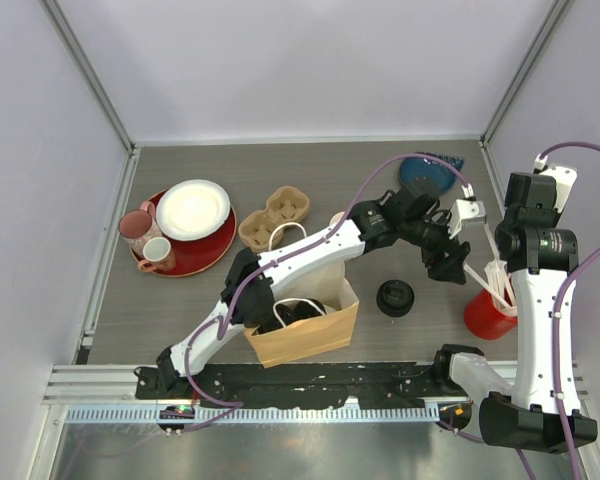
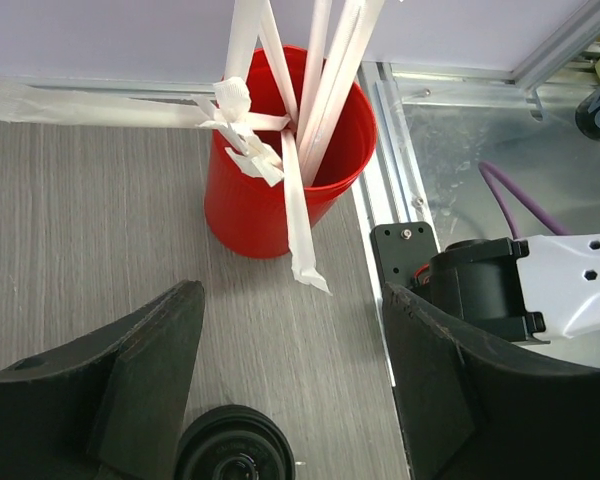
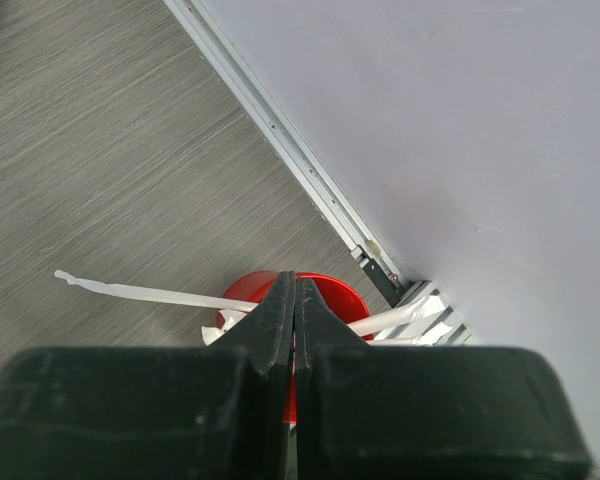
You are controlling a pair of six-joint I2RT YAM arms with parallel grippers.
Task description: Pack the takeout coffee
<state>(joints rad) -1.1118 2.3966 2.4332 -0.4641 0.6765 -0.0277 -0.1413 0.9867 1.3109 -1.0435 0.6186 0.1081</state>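
The brown paper bag (image 1: 315, 335) stands open at the front middle. Dark round shapes (image 1: 298, 313) show inside it and look like black cup lids. The white sides of the takeout coffee cups are hidden, so I cannot tell them for sure. My left gripper (image 1: 452, 265) (image 2: 292, 295) reaches far right of the bag. It is open and holds nothing, hanging over bare table between the stack of black lids (image 1: 395, 298) (image 2: 230, 445) and the red cup (image 1: 490, 312) (image 2: 280, 150). My right gripper (image 3: 294, 282) is shut and empty, right above that red cup (image 3: 332, 290).
The red cup holds several paper-wrapped straws (image 2: 302, 120). A cardboard cup carrier (image 1: 275, 218) lies behind the bag. At the left, a red plate (image 1: 205, 255) carries a white plate and two mugs. A blue object (image 1: 427, 172) lies at the back right. The right arm's base (image 2: 490, 285) is close.
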